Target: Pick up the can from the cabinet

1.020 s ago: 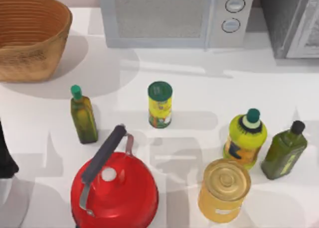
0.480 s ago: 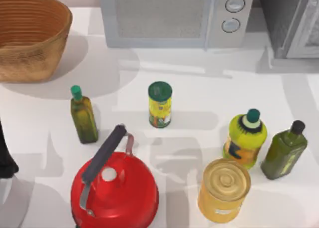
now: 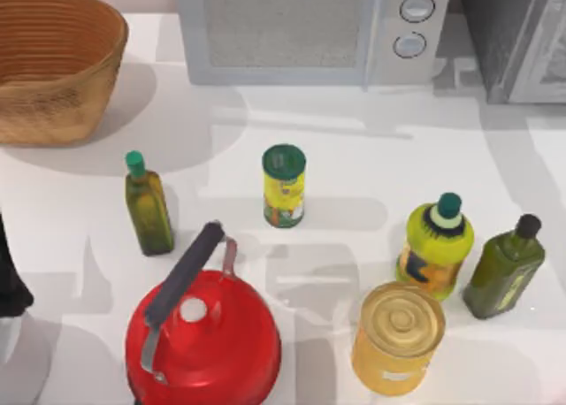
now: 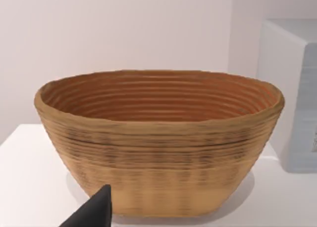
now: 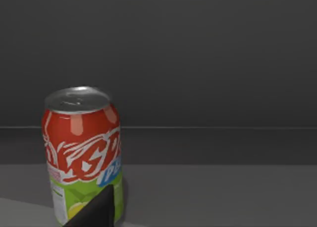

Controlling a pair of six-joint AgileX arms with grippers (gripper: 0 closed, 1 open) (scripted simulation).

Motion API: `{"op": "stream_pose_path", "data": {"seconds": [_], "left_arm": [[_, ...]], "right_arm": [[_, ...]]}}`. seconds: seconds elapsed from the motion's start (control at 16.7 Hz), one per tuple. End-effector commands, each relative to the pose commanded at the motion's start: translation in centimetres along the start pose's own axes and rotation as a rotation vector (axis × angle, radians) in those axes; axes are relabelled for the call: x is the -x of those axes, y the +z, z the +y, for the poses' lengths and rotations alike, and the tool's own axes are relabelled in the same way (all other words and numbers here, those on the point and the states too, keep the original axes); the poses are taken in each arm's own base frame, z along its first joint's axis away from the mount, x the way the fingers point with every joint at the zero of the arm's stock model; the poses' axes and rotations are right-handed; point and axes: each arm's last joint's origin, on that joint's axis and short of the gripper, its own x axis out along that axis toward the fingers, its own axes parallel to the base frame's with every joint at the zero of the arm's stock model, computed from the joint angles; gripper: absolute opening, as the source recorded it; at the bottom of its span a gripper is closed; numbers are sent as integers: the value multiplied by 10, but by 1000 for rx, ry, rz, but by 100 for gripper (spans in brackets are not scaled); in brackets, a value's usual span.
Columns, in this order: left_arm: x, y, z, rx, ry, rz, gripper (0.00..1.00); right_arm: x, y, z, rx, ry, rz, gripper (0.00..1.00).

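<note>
While the right gripper (image 5: 94, 209) faces the can (image 5: 83, 152) inside the cabinet (image 3: 517, 38), the reach is under way. I cannot tell its opening; next it must straddle the can.

A black, pointy fingertip (image 4: 94, 210) of the left arm shows near the woven basket (image 4: 158, 142), and the left arm (image 3: 11, 281) looks like a dark, smooth shape below that basket.

Nothing really readable here. The can (image 5: 83, 152) has swirly white lettering on red plus some blue letters, but I can't make them out.
</note>
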Motion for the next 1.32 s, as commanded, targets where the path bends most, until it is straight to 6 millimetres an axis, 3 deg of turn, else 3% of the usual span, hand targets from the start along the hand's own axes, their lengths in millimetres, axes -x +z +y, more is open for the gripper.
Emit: {"op": "stream_pose_path", "data": {"seconds": [0.36, 0.9, 1.2, 1.32], "left_arm": [[0, 0, 0, 0, 0, 0, 100], [0, 0, 0, 0, 0, 0, 100], [0, 0, 0, 0, 0, 0, 100], [0, 0, 0, 0, 0, 0, 100]], "right_arm": [[-3, -3, 3, 1, 0, 2, 100], [-29, -27, 66, 3, -7, -9, 100], [-29, -26, 65, 1, -9, -12, 100], [-39, -26, 67, 2, -7, -10, 100]]}}
